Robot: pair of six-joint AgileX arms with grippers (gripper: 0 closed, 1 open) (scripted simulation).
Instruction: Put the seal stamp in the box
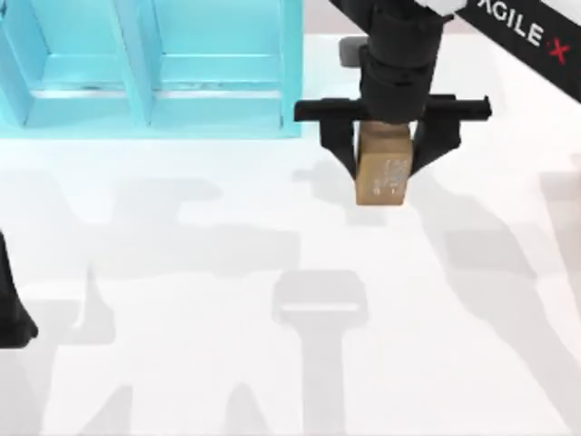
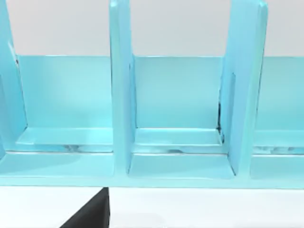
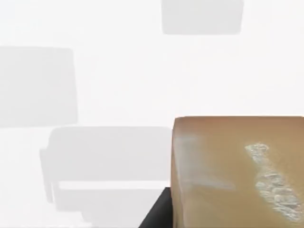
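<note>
The seal stamp is a tan-brown block with a faint whitish pattern on one face. My right gripper is shut on it from both sides, just right of the light blue box and near its front corner. Up close in the right wrist view, the seal stamp looms over the white table, its whitish carving along one edge. The box stands with upright dividers forming several open compartments in the left wrist view. My left arm is parked at the table's left edge.
The white table stretches open in front of the box, crossed by grey shadows of the arms. The right arm reaches in from the upper right, over the table behind the stamp.
</note>
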